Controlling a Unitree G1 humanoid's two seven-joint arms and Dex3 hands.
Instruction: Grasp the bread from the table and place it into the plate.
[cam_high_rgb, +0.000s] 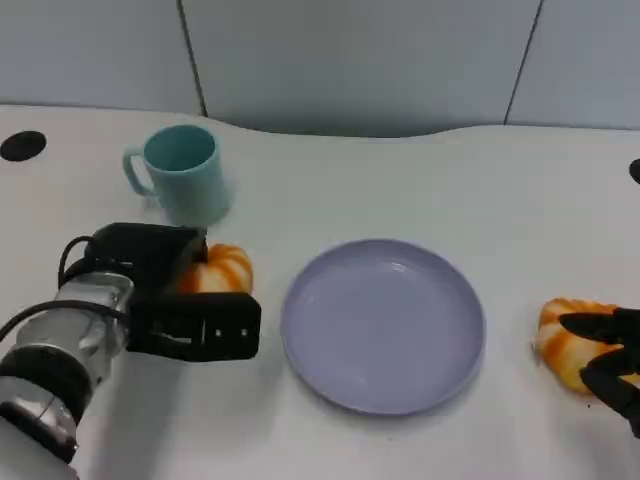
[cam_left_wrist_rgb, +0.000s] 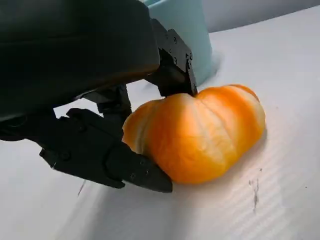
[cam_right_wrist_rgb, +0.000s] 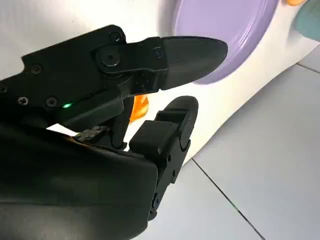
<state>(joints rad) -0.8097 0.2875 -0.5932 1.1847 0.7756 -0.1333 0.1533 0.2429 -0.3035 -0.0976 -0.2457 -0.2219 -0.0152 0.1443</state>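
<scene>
Orange-glazed ridged bread (cam_left_wrist_rgb: 200, 132)

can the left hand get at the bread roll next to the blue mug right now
Probably yes. The left hand already has its fingers around the bread roll, with nothing between them; the mug stands behind, apart.

A round lavender plate (cam_high_rgb: 384, 325) sits flat on the white table, holding nothing. At its nine o'clock lies an orange, ridged bread roll (cam_high_rgb: 218, 268), just beside the rim. A second orange bread roll (cam_high_rgb: 568, 340) lies at its three o'clock, near the rim.
</scene>
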